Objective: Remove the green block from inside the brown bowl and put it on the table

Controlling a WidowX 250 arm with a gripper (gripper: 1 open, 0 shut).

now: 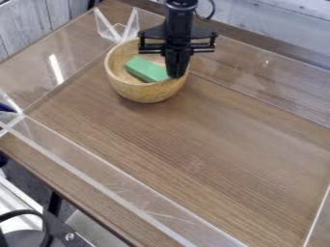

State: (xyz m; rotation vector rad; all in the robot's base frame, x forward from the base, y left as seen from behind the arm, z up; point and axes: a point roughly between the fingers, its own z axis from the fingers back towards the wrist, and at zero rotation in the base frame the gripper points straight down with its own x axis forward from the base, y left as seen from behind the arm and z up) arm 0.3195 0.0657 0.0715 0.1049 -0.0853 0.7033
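The brown bowl [146,70] stands in the upper left part of the frame, on the table [194,145], not far from the back corner of the clear border wall [77,188]. The green block [146,69] lies inside the bowl, flat on the bottom, a little to the left of the bowl's middle, with its long side running from upper left to lower right.

The gripper [177,71] hangs from above and points straight down. Its black fingers are pressed together, clenched on nothing. The tip is over the right half of the bowl, inside the line of the rim, just beside the right end of the block. Whether the tip touches the block I cannot tell, because the dark fingers cover that end.

To the right of the bowl and in front of it the tabletop is bare wood, a wide open area that reaches the lower and right edges of the frame. Behind the bowl there is only a narrow strip before the back wall, and at the left the room is also small. The low clear wall runs along the near left edge of the table.
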